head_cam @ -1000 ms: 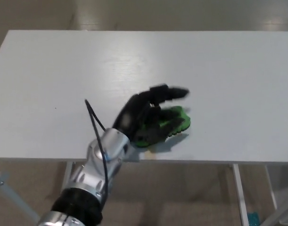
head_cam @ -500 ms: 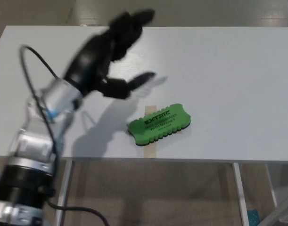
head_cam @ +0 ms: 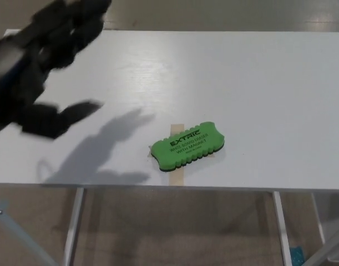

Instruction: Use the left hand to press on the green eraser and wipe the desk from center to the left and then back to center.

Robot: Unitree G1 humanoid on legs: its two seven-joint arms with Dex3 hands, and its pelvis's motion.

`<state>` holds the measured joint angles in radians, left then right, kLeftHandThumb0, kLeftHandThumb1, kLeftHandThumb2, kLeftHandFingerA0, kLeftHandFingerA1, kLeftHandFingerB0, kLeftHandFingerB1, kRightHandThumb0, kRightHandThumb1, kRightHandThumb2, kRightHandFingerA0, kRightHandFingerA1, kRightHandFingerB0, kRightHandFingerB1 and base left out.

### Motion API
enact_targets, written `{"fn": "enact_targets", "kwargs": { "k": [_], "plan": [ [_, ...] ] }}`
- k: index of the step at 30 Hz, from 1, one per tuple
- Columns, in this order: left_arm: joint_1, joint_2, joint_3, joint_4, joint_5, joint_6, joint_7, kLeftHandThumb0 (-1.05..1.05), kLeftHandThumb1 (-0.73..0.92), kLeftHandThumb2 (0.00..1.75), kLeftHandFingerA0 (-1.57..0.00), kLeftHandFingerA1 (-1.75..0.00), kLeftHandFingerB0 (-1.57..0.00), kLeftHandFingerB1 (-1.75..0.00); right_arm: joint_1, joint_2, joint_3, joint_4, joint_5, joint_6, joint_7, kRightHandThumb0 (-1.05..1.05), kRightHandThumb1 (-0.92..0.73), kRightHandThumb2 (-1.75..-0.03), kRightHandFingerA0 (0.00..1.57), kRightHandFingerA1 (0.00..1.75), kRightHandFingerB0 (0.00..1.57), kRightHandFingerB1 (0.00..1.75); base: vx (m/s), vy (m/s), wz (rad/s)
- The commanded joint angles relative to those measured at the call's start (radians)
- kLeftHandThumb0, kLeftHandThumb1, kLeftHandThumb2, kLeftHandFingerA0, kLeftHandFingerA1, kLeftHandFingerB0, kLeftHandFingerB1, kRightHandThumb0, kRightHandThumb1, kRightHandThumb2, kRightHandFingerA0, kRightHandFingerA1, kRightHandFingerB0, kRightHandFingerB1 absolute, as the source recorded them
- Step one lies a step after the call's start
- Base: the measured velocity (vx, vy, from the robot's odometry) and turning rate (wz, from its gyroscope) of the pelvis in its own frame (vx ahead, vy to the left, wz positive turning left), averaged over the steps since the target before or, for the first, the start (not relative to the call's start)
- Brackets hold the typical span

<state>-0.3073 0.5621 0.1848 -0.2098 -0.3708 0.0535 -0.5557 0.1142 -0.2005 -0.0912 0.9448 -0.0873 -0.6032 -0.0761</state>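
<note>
— Head view first: what are the fingers (head_cam: 75, 25) doing?

— Spread apart and holding nothing, thumb jutting right. The left hand (head_cam: 44, 72) is blurred, raised above the far-left part of the desk (head_cam: 269, 83), well apart from the eraser (head_cam: 187, 146). The right hand is out of sight.

— And the eraser?

— Flat near the desk's near edge, about centre, lying across a strip of tan tape (head_cam: 177, 172).

— What could go wrong?

— The eraser sits close to the near edge; a press landing off-centre could tip it or push it off. A glancing touch might skid it off the tape mark.

— Any writing?

— "EXTRIC" in dark letters; the smaller lines beneath are too fine to read.
</note>
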Motion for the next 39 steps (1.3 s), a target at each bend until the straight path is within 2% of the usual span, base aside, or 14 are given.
{"fn": "enact_targets", "kwargs": {
  "k": [1, 12, 14, 16, 18, 20, 24, 25, 27, 28, 30, 31, 38, 39],
  "plan": [
    [0.556, 0.095, 0.277, -0.334, -0.540, 0.161, -0.452, -0.52, 0.45, 0.68, -0.24, -0.40, -0.19, -0.40, 0.032, 0.003, -0.098, -0.127, 0.115, 0.011, -0.012, -0.47, -0.75, -0.64, 0.66, 0.40, 0.52, 0.36, 0.00, 0.000, 0.00],
    [0.875, -0.013, 0.241, -0.074, -0.267, -0.013, -0.459, -0.63, 0.44, 0.73, -0.37, -0.45, -0.25, -0.43, 0.042, 0.022, -0.125, -0.152, 0.094, -0.009, -0.042, -0.45, -0.75, -0.63, 0.68, 0.41, 0.44, 0.34, 0.00, 0.000, 0.00],
    [0.888, -0.023, 0.212, -0.019, -0.162, -0.080, -0.400, -0.64, 0.44, 0.74, -0.36, -0.45, -0.27, -0.43, 0.048, 0.027, -0.120, -0.150, 0.085, -0.011, -0.043, -0.45, -0.75, -0.64, 0.68, 0.41, 0.42, 0.34, 0.00, 0.000, 0.00],
    [0.890, -0.032, 0.155, 0.107, 0.025, -0.189, -0.278, -0.58, 0.40, 0.81, -0.35, -0.50, -0.19, -0.43, 0.057, 0.037, -0.107, -0.133, 0.061, -0.022, -0.052, -0.51, -0.63, -0.90, 0.59, 0.56, 0.33, 0.47, 0.00, 0.000, 0.00],
    [0.824, -0.052, 0.075, 0.403, 0.215, -0.282, -0.080, -0.60, 0.49, 0.56, -0.37, -0.35, -0.36, -0.35, 0.085, 0.045, -0.079, -0.078, 0.013, -0.062, -0.059, -0.51, -0.63, -0.88, 0.57, 0.55, 0.26, 0.44, 0.00, 0.000, 0.00],
    [0.757, -0.084, 0.068, 0.614, 0.220, -0.284, 0.007, -0.65, 0.43, 0.76, -0.38, -0.47, -0.35, -0.45, 0.097, 0.047, -0.068, -0.034, 0.010, -0.080, -0.037, -0.44, -0.75, -0.62, 0.63, 0.42, 0.28, 0.31, 0.00, 0.000, 0.00],
    [0.696, -0.105, 0.077, 0.778, 0.196, -0.263, 0.069, -0.63, 0.42, 0.75, -0.38, -0.47, -0.39, -0.46, 0.100, 0.043, -0.058, -0.001, 0.005, -0.073, -0.025, -0.43, -0.75, -0.62, 0.62, 0.43, 0.28, 0.30, 0.00, 0.000, 0.00],
    [0.652, -0.111, 0.092, 0.887, 0.166, -0.289, 0.048, -0.49, 0.49, 0.56, -0.48, -0.38, -0.43, -0.34, 0.095, 0.036, -0.052, 0.011, -0.007, -0.058, -0.034, -0.50, -0.63, -0.88, 0.53, 0.55, 0.21, 0.43, 0.00, 0.000, 0.00],
    [0.596, -0.116, 0.108, 1.025, 0.131, -0.331, 0.018, -0.49, 0.49, 0.56, -0.48, -0.38, -0.43, -0.34, 0.089, 0.027, -0.043, 0.025, -0.021, -0.041, -0.045, -0.50, -0.63, -0.88, 0.53, 0.55, 0.21, 0.43, 0.00, 0.000, 0.00],
    [0.569, -0.113, 0.099, 1.075, 0.141, -0.334, 0.043, -0.54, 0.44, 0.76, -0.58, -0.53, -0.36, -0.44, 0.073, 0.022, -0.035, 0.029, -0.032, -0.026, -0.054, -0.55, -0.66, -0.89, 0.53, 0.54, 0.23, 0.43, 0.00, 0.000, 0.00],
    [0.539, -0.112, 0.091, 1.121, 0.144, -0.317, 0.071, -0.57, 0.45, 0.75, -0.71, -0.56, -0.38, -0.45, 0.059, 0.021, -0.029, 0.039, -0.034, -0.022, -0.051, -0.47, -0.77, -0.64, 0.61, 0.43, 0.34, 0.32, 0.00, 0.000, 0.00],
    [0.520, -0.113, 0.088, 1.140, 0.144, -0.305, 0.081, -0.56, 0.45, 0.76, -0.74, -0.59, -0.38, -0.45, 0.047, 0.016, -0.022, 0.041, -0.038, -0.015, -0.040, -0.53, -0.65, -0.92, 0.55, 0.57, 0.30, 0.46, 0.00, 0.000, 0.00],
    [0.430, -0.128, 0.073, 1.206, 0.143, -0.232, 0.165, -0.52, 0.43, 0.76, -0.54, -0.53, -0.39, -0.46, 0.001, 0.002, -0.011, 0.059, -0.019, -0.005, 0.013, -0.52, -0.65, -0.92, 0.57, 0.58, 0.31, 0.47, 0.00, 0.000, 0.00],
    [0.425, -0.138, 0.074, 1.184, 0.135, -0.219, 0.170, -0.43, 0.51, 0.56, -0.59, -0.41, -0.49, -0.36, -0.008, 0.001, -0.010, 0.063, -0.013, 0.000, 0.019, -0.50, -0.65, -0.93, 0.59, 0.60, 0.34, 0.49, 0.00, 0.000, 0.00]
  ]
}}
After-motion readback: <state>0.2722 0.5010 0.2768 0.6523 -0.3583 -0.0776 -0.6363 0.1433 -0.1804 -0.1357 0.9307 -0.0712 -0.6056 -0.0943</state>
